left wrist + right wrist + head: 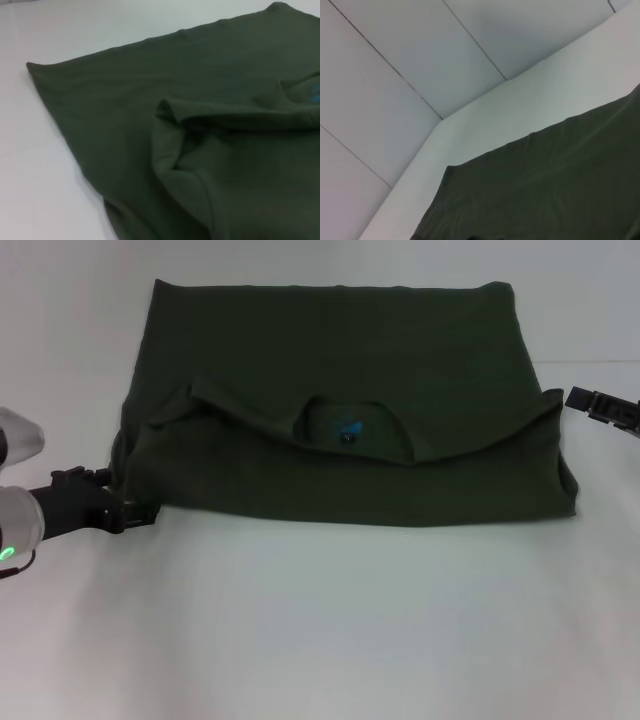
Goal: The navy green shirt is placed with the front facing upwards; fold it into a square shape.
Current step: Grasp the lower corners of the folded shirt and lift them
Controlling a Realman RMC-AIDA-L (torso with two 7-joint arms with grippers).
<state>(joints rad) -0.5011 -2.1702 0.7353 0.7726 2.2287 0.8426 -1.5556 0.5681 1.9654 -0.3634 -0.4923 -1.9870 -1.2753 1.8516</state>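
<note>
Shirt: the navy green shirt [340,410] lies mid-worktop [330,630], folded once, collar up.
Handling: I judge it soft, light, floppy; pinch doubled corners.
Left gripper [128,508]: touching near-left corner; can't tell its fingers.
Right gripper [600,405]: beside right edge; likewise unclear.
Room: open worktop near me.

A plain white table [330,620] carries the work; the folded green shirt [340,370] lies flat on it between both grippers.

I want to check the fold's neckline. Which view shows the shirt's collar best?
The head view: the whole collar with its blue tag faces the camera, mid-shirt. The left wrist view catches only its edge; the right wrist view shows plain fabric.
</note>
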